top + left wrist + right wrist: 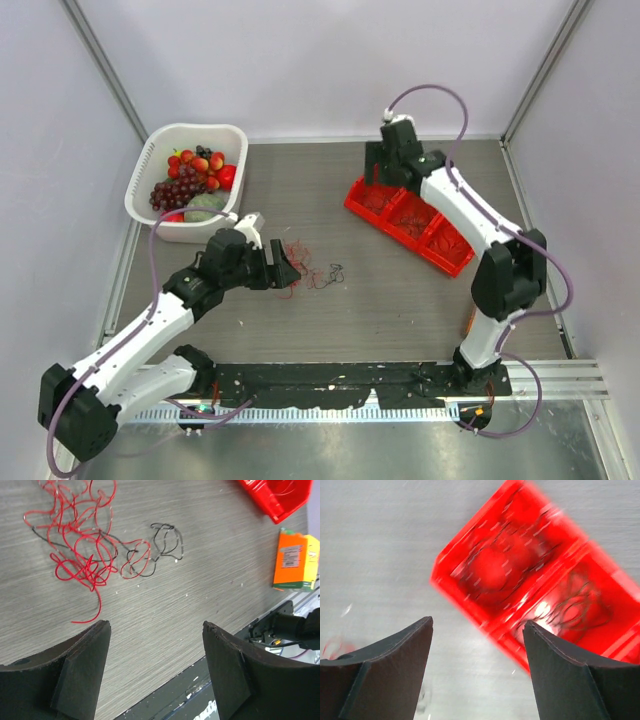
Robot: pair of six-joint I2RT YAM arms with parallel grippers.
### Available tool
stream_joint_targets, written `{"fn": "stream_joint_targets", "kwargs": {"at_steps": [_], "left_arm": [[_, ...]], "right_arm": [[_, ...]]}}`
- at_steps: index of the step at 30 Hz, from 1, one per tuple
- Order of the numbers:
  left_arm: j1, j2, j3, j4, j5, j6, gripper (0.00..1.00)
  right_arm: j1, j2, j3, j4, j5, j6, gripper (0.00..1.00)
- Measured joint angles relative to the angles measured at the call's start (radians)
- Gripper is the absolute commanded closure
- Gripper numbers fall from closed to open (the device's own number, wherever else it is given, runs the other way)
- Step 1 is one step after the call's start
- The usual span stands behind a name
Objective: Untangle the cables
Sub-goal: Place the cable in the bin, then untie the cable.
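The cables (310,265) lie as a small loose tangle of thin red and dark wires on the table's middle left. In the left wrist view the cables (85,535) spread out, mostly red, with black loops to the right. My left gripper (283,270) is open and empty, just left of the tangle; in its own view the left gripper (156,630) stands short of the wires. My right gripper (380,180) is open and empty above the far end of a red tray (410,222); the right gripper (477,627) shows blurred there.
A white basket (190,175) of fruit stands at the back left. The red tray (530,575) has compartments holding coiled dark wires. An orange box (295,562) lies near the right front rail. A black rail (330,380) runs along the near edge.
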Motion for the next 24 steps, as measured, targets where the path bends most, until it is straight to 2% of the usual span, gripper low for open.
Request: {"fn": "stream_joint_targets", "kwargs": {"at_steps": [2, 5, 9, 12, 16, 21, 23, 24], "left_arm": [[0.000, 0.031, -0.024, 0.019, 0.008, -0.010, 0.27], [0.000, 0.105, -0.041, 0.072, 0.046, -0.039, 0.30], [0.000, 0.200, -0.041, 0.171, 0.090, -0.080, 0.33], [-0.002, 0.285, -0.041, 0.238, 0.099, -0.097, 0.37], [-0.011, 0.410, -0.039, 0.259, 0.080, -0.098, 0.41], [-0.026, 0.438, -0.039, 0.264, 0.037, -0.098, 0.38], [-0.027, 0.436, -0.039, 0.268, 0.022, -0.100, 0.42], [-0.027, 0.435, -0.040, 0.268, 0.015, -0.101, 0.49]], "right_arm": [[0.071, -0.087, -0.105, 0.029, -0.009, -0.001, 0.28], [0.176, -0.204, -0.343, 0.149, -0.167, 0.031, 0.38], [0.212, -0.299, -0.675, 0.304, -0.367, 0.125, 0.37], [0.190, -0.315, -0.836, 0.401, -0.467, 0.191, 0.36], [0.182, -0.307, -0.919, 0.533, -0.567, 0.270, 0.37], [0.196, -0.256, -0.924, 0.680, -0.620, 0.325, 0.42], [0.203, -0.228, -0.924, 0.716, -0.627, 0.335, 0.56], [0.205, -0.215, -0.923, 0.726, -0.627, 0.335, 0.69]]}}
